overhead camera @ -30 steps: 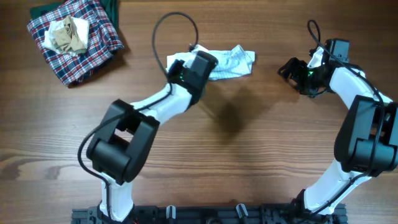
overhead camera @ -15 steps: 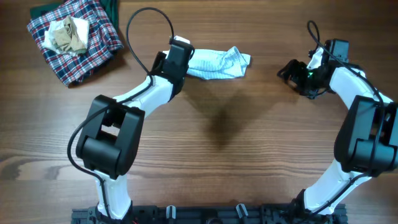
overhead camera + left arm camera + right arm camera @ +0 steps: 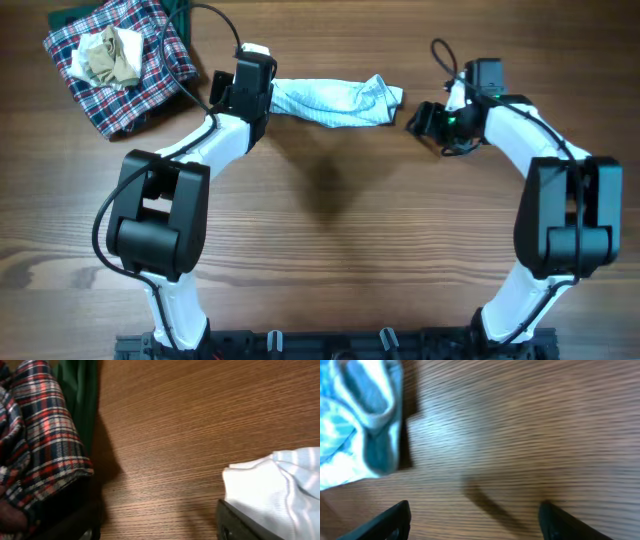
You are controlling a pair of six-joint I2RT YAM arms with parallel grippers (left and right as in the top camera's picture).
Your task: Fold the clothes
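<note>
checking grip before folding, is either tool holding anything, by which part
Nothing is held: left tool and right tool both stand open beside the pants.

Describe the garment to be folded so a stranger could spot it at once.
On the table, look midway along the far edge. The pants lie there, stretched sideways: pale blue-white, finely striped, unlike the plaid cloth and beige cloth far left.
</note>
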